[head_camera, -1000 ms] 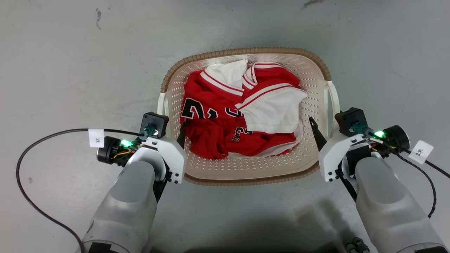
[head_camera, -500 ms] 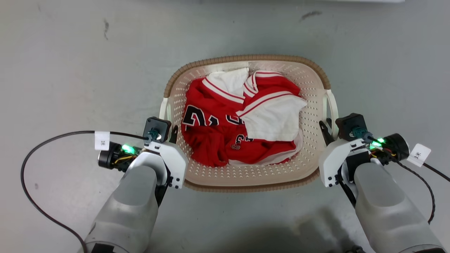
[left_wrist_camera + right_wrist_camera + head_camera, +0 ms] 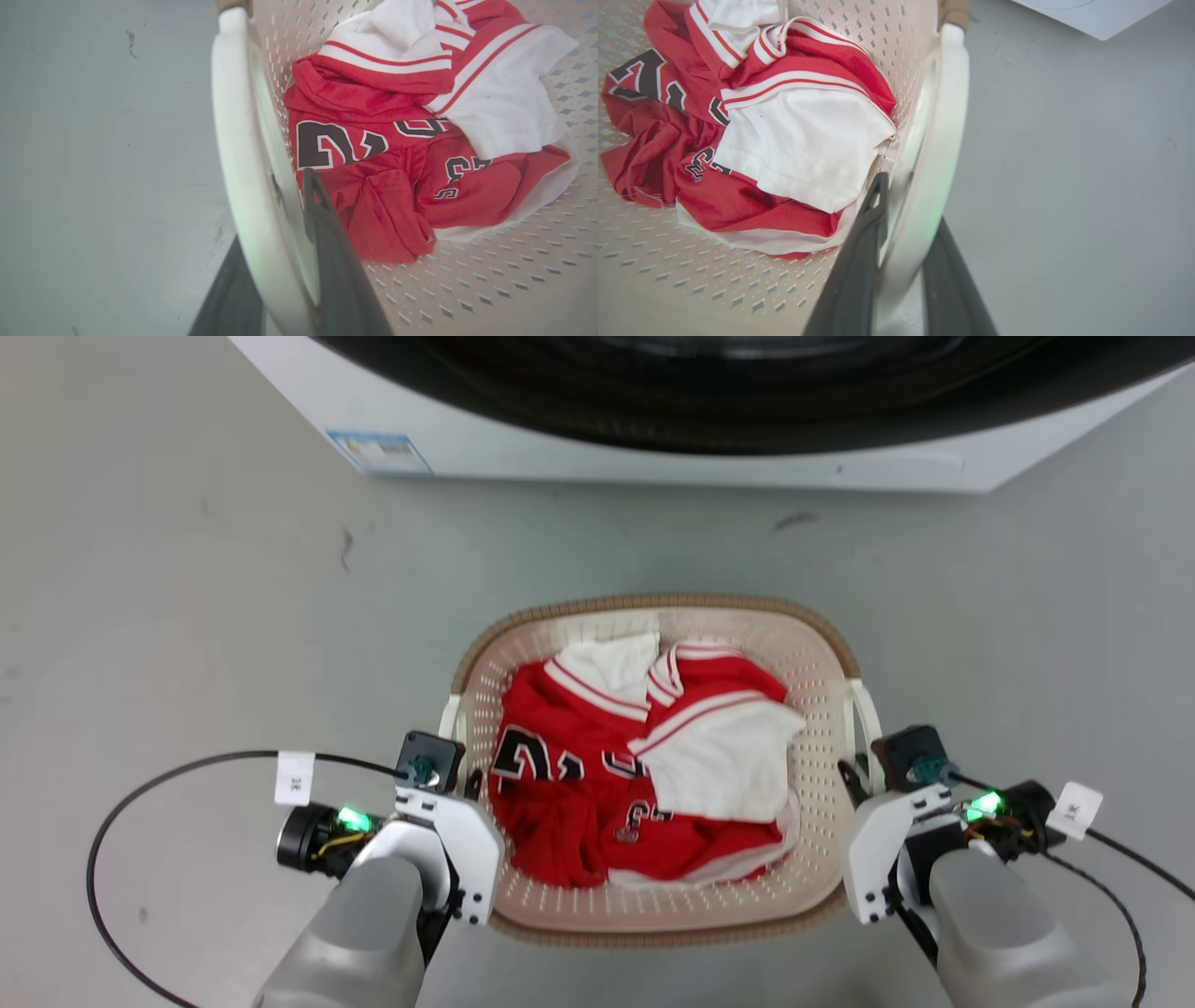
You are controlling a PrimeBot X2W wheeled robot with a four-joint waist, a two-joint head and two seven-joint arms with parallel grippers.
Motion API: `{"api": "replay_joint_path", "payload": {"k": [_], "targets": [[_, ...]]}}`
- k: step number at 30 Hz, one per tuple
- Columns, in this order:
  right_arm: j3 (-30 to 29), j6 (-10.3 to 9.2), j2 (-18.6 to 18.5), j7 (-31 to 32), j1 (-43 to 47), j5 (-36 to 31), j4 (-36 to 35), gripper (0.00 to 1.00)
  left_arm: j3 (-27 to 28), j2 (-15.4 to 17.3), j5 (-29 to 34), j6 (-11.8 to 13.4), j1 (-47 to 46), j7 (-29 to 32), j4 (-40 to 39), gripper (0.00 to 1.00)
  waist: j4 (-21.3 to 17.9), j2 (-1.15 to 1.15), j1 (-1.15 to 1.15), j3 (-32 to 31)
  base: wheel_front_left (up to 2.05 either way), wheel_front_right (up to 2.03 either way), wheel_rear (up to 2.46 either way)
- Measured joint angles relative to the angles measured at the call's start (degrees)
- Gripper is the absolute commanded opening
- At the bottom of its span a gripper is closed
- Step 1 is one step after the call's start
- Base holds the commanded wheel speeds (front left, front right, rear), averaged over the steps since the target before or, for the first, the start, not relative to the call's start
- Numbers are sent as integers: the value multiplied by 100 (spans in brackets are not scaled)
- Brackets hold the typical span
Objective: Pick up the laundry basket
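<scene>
Inside the laundry basket (image 3: 653,607), a crumpled red jersey (image 3: 560,747) shows black, white-edged numerals, the clearest perhaps a 2. The left gripper (image 3: 275,210) clamps the left handle (image 3: 233,116), and the right gripper (image 3: 910,200) clamps the right handle (image 3: 945,116).

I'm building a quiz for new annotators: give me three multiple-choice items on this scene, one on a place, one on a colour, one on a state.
1. Where does the washer stand?
A) beyond the basket
B) at the robot's left
C) inside the basket

2. What colours are the clothes in the basket?
A) blue and grey
B) red and white
C) green and yellow

3. How does the left tool stand to the basket's handle?
A) high above it
B) on the floor
C) one finger on each side of it

1 A: the head view shows its white front past the basket's far rim.
2 B: red cloth with white panels.
3 C: the left wrist view shows the handle between the two fingers.
</scene>
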Motion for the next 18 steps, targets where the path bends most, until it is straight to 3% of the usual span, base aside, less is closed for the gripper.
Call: {"api": "replay_joint_path", "payload": {"k": [18], "targets": [[1460,-9,-32,686,584,1298,163,0,-795,25,-789,-37,672,731,75,0,-3,0,-1,-1825,0,0,0]]}}
